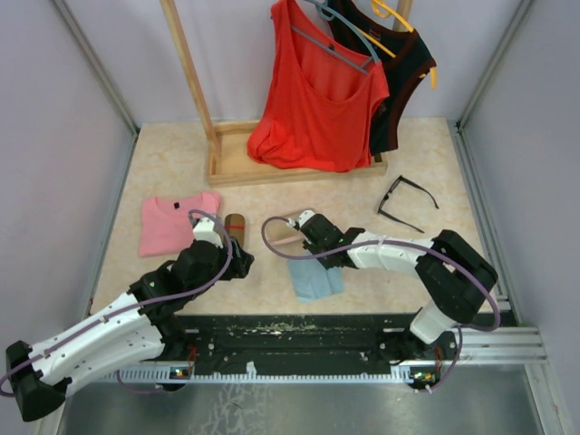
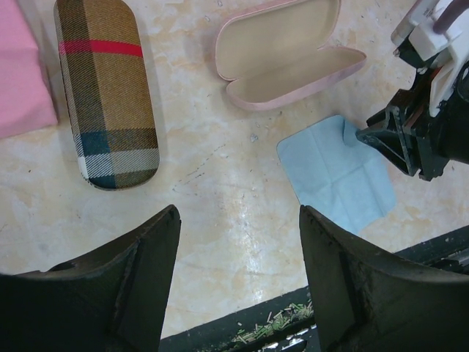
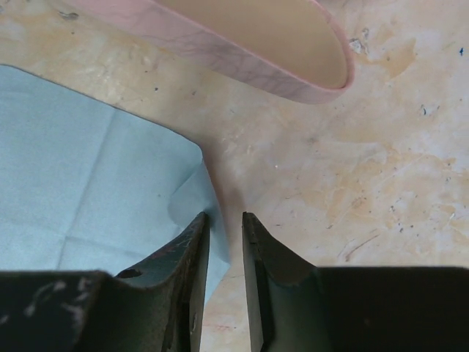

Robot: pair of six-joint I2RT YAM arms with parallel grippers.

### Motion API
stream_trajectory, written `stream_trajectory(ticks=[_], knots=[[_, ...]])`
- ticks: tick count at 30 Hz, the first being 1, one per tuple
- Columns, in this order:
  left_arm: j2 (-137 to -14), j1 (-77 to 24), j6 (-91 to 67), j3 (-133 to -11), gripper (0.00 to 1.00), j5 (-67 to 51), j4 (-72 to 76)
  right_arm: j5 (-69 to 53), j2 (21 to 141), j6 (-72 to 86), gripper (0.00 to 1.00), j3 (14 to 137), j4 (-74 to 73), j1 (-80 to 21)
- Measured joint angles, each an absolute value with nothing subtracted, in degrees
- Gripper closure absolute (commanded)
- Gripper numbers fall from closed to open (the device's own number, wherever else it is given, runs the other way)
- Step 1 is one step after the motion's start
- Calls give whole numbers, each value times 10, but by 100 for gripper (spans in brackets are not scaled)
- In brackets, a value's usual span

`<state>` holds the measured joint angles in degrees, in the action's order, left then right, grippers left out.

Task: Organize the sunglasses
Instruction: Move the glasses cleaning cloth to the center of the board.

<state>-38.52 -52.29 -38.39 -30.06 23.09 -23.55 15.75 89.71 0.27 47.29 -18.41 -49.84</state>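
While my right claw (image 3: 226,216) sits low at the edge of the blue cloth (image 3: 88,169), its jaws are nearly together, with just a thin slit between them. The cloth's slightly lifted edge runs down against one finger (image 3: 183,257). I can't tell whether it is pinched or only touched.

My left claw (image 2: 238,220) hangs above bare table (image 2: 220,183) with its jaws wide apart and nothing between them. In its view the plaid case (image 2: 106,92) lies closed at the upper left. The pink case (image 2: 286,51) lies open and empty at the top centre. The cloth is on the right below the pink case, with the right claw at its far edge. A folded pink shirt (image 2: 22,73) is just beside the plaid case.

The black sunglasses (image 1: 405,204) lie on the table toward the far right with their arms unfolded, well apart from both claws and both cases. They are near the right corner of the wooden rack base (image 1: 237,168).

A red top (image 1: 317,100) and a black top (image 1: 403,82) hang on the rack at the back. The red one drapes down into the base.
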Motion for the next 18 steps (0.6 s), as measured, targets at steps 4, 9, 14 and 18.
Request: stream_trajectory(ticks=[4, 9, 14, 18], knots=[[-386, -523, -384, -301, 28, 230, -235, 148, 892, 5, 81, 473, -184, -481], [-389, -523, -384, -301, 28, 229, -235, 140, 879, 10, 76, 473, -182, -467], [-393, -523, -384, -301, 28, 227, -232, 131, 864, 17, 66, 473, -178, -458], [-397, -523, -384, -301, 28, 224, -230, 97, 858, 16, 59, 473, -165, -449]])
